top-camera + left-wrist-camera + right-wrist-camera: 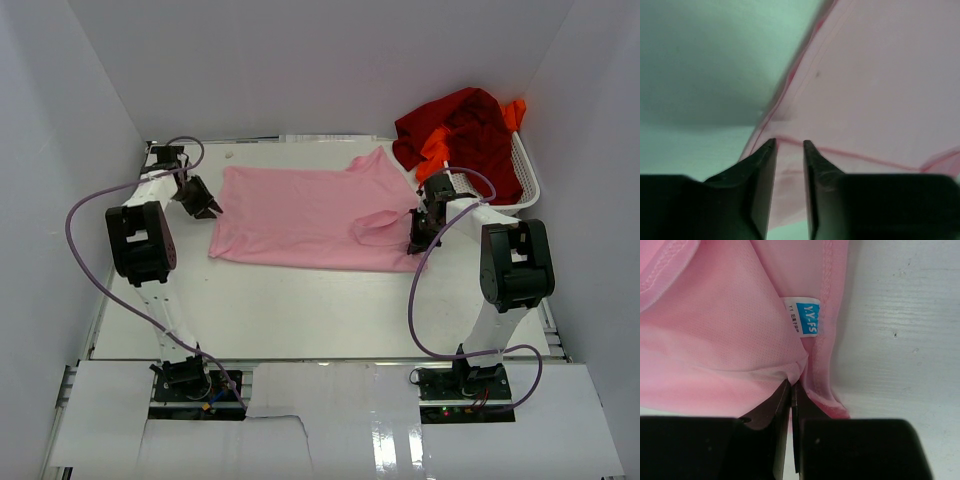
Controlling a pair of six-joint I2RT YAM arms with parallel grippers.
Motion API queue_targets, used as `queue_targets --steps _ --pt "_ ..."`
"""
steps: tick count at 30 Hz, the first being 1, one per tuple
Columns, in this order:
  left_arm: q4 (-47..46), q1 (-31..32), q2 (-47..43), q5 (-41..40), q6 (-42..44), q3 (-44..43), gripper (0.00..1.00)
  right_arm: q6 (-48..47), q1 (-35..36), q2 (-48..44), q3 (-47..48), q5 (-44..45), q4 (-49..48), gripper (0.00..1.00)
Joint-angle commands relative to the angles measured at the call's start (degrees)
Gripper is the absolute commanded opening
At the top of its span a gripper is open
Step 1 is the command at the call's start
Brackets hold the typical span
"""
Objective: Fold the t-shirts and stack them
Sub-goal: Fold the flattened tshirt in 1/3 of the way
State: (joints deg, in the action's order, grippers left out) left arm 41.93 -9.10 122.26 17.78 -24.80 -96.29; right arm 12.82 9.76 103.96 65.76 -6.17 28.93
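A white mesh basket [527, 190] stands at the table's [300, 310] far right corner. It holds the dark red shirt [465, 120], heaped above the rim, with the orange shirt [433, 150] showing in folds under and behind it. How much of the orange one lies beneath is hidden.

The pink shirt [300, 215] is spread flat across the far half of the tabletop, one sleeve folded over near its right side. The right claw [791, 385] is pinched tight on a bunched fold of pink cloth [715, 340] just below a blue and white label [806, 320], close to the basket. The left claw [789, 144] sits at the middle of the shirt's left edge with its jaws narrowly apart and the hem [850, 155] running across just past the tips. That view is blurred, so whether cloth lies between them cannot be told
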Motion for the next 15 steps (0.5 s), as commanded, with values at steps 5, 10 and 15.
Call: queue_targets --steps 5,10,15 --pt "1.22 -0.39 -11.77 4.37 1.94 10.41 0.57 -1.13 -0.44 -1.40 -0.45 0.02 -0.01 0.12" --pt "1.13 -0.30 -15.20 4.98 2.82 15.16 0.57 -1.13 -0.44 -1.31 -0.63 -0.06 -0.19 0.12" --pt "0.17 -0.30 -14.77 4.63 3.09 16.75 0.57 -1.13 -0.44 -1.31 -0.98 -0.24 -0.45 0.12"
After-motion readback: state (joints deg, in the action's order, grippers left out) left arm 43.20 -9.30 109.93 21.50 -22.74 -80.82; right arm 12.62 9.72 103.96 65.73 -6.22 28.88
